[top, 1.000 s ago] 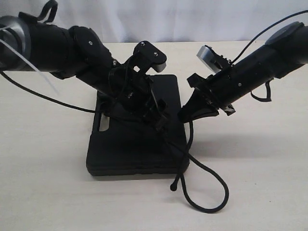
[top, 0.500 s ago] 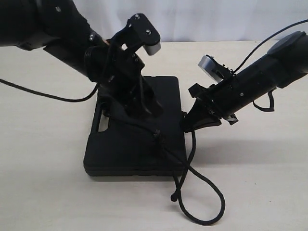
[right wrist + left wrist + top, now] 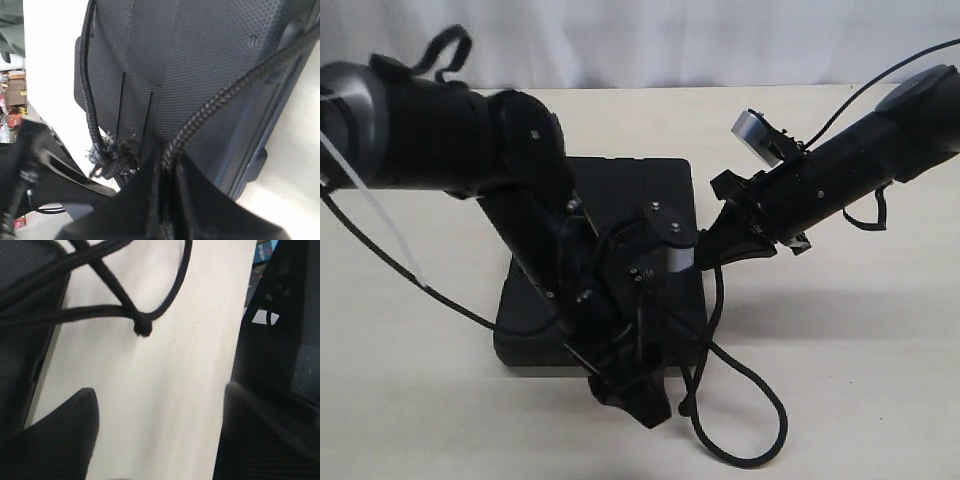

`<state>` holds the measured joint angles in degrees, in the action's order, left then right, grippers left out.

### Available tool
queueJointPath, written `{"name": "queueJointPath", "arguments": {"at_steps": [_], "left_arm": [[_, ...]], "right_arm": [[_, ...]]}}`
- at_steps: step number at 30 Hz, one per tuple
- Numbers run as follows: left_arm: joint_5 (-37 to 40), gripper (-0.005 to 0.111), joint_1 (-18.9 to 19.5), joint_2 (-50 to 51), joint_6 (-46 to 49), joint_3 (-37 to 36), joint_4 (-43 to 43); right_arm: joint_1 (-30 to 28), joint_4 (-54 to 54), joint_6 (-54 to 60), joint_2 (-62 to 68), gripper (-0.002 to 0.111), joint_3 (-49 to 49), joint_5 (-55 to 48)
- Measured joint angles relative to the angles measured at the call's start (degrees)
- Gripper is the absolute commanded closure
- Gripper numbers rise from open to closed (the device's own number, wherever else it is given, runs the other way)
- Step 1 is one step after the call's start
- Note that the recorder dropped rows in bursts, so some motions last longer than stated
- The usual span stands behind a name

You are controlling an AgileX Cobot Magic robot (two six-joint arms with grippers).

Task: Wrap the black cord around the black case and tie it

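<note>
The black case [image 3: 625, 185] lies flat on the table, with my left arm reaching across it. My left gripper [image 3: 638, 398] hangs open just past the case's front edge, nothing between its fingers [image 3: 60, 435]. The black cord [image 3: 765, 400] loops on the table at the front right, and its small sealed tip [image 3: 142, 329] rests close ahead of the left gripper [image 3: 160, 440]. My right gripper [image 3: 704, 257] is shut on the cord [image 3: 235, 90] at the case's right side [image 3: 215, 55]. The cord's frayed knot [image 3: 112, 155] lies on the case beside the right gripper [image 3: 167, 165].
A glossy arm cable [image 3: 430, 295] trails over the beige table [image 3: 880, 350] at the left. A white curtain [image 3: 670, 40] closes the back. Beyond the table's edge, the left wrist view shows a dark stand [image 3: 280, 365].
My left arm has swung from above the back of the case down across it to the front edge, near the cord's tip. The right gripper holds almost still, still gripping the cord.
</note>
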<state>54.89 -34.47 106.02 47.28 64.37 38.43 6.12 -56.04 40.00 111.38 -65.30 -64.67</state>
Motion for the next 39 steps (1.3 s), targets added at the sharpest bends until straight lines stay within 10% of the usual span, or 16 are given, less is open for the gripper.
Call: {"name": "queueJointPath", "arguments": {"at_steps": [39], "left_arm": [[-8.0, 0.041, -0.7, 10.0, -3.1, 0.1, 24.8]], "right_arm": [[0.0, 0.0, 0.2, 0.0, 0.104, 0.0, 0.4]]}}
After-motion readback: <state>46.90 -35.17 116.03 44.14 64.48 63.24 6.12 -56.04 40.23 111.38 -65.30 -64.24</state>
